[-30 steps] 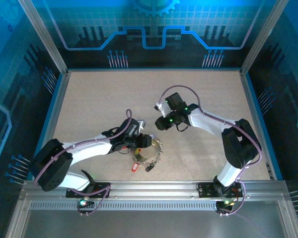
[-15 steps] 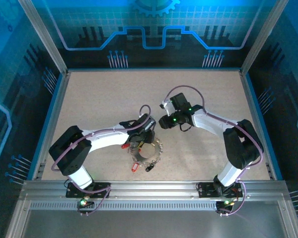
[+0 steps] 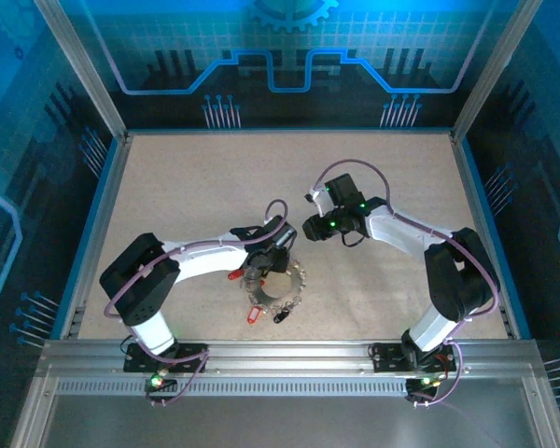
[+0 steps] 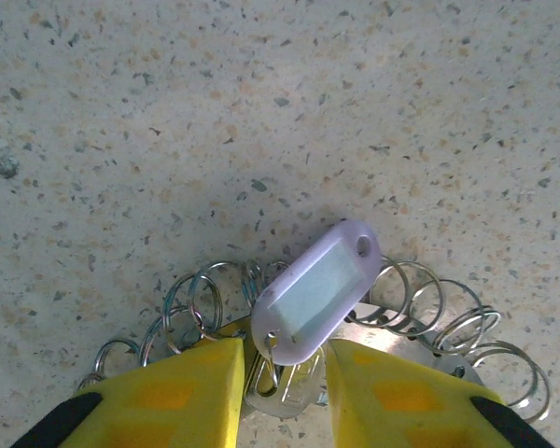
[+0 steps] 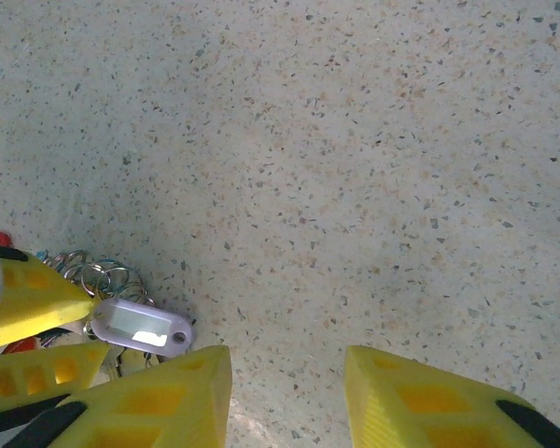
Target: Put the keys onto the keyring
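Judging from the pose, the left gripper [image 4: 285, 364] is set low over the 12 o'clock edge of the keys [image 3: 287, 285] so that one piece can be singled out. A pale lilac tag [image 4: 317, 289] and the grey key head [image 4: 280, 397] under it are framed between its yellow fingers [image 4: 168, 397], which stand narrowly apart (whether they pinch anything cannot be told). The right gripper [image 5: 285, 373] is held off at the bunch's 1 o'clock, jaws parted over bare table [image 3: 187, 187], probably in readiness to steady or receive. The keys are found at 6 o'clock from the table's centre, near the front edge. They form a jagged dark circle of thin grey-silver blades and wire split rings [image 4: 425, 299], with a red head [image 3: 254, 315] and a black head [image 3: 280, 316] projecting at 6 o'clock.
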You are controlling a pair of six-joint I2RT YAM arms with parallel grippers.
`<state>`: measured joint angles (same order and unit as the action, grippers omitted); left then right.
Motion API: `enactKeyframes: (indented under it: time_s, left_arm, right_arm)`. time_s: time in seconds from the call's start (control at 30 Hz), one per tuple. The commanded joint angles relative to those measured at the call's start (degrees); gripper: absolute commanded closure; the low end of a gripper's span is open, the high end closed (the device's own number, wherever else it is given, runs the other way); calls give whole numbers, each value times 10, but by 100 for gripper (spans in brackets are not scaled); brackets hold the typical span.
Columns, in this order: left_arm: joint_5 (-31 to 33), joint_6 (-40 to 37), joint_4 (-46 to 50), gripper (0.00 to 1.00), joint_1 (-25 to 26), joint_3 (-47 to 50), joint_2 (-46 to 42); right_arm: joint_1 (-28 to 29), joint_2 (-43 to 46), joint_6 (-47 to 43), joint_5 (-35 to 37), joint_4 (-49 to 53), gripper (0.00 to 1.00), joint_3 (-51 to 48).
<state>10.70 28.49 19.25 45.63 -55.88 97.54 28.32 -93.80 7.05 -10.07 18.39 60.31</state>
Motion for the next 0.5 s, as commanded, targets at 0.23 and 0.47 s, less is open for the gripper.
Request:
enactKeyframes:
  time_s: [0.23, 0.47]
  left_arm:
    - [-6, -5, 1, 79, 4, -22, 26]
    - [5, -34, -17, 88, 0, -13, 15]
  right_arm:
    - [-9, 25, 2, -12, 0, 64, -15]
    - [-9, 28, 0, -18, 3, 65, -13]
